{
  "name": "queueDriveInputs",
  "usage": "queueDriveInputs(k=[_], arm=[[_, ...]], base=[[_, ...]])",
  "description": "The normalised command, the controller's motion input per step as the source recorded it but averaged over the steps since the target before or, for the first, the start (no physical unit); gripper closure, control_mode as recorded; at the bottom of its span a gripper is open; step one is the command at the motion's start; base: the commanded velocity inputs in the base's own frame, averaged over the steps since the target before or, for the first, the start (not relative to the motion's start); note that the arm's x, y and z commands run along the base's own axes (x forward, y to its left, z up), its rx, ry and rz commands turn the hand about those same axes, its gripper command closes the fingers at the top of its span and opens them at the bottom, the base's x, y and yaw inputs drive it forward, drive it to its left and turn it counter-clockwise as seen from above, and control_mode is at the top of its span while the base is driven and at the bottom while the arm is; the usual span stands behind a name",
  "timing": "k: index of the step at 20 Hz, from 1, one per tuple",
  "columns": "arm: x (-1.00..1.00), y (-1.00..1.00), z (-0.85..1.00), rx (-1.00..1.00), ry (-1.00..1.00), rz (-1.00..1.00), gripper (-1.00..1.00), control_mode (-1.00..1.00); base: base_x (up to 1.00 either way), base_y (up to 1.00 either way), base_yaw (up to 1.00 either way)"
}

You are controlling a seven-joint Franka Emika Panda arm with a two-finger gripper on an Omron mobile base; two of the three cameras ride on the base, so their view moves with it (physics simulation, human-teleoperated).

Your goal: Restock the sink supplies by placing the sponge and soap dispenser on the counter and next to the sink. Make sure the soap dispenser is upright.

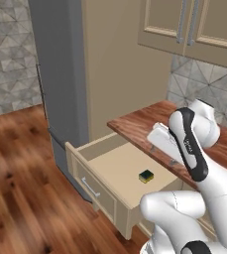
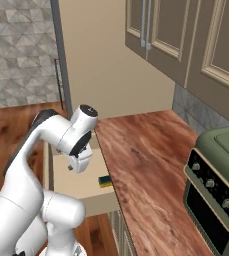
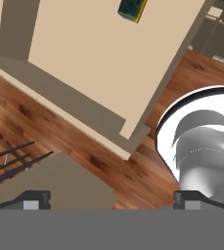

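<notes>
The sponge [image 1: 145, 175] is a small block, dark green over yellow, lying on the floor of an open beige drawer [image 1: 112, 171] below the counter [image 1: 144, 124]. It also appears as the sponge [image 2: 105, 181] near the drawer's counter side and as the sponge [image 3: 132, 9] at the top edge of the hand view. My gripper [image 2: 76, 167] hangs above the drawer, pointing down, well clear of the sponge. In the hand view the gripper [image 3: 112, 200] is open with nothing between its fingertips [image 3: 35, 199]. The soap dispenser and the sink are out of view.
A tall grey fridge [image 1: 60, 74] stands left of the drawer. Beige wall cabinets [image 2: 186, 40] hang over the reddish-brown counter [image 2: 146, 150]. A green toaster oven [image 2: 218, 185] sits on the counter at the right. Wood floor [image 1: 21, 188] lies open in front of the drawer.
</notes>
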Motion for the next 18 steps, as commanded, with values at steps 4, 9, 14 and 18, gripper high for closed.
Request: queueDriveInputs(k=[4,9,14,18], arm=[[0.8,0.05,-0.97,0.03,0.19,-0.04,-1.0,-1.0],[0.81,0.2,-0.96,0.0,0.23,-0.09,-1.0,-1.0],[0.53,0.16,-0.53,0.0,0.12,-0.07,-1.0,-1.0],[0.46,0.24,-0.51,-0.02,0.11,-0.04,-1.0,-1.0]], base=[[0.0,0.0,0.0],[0.0,0.0,0.0],[0.0,0.0,0.0],[0.0,0.0,0.0]])
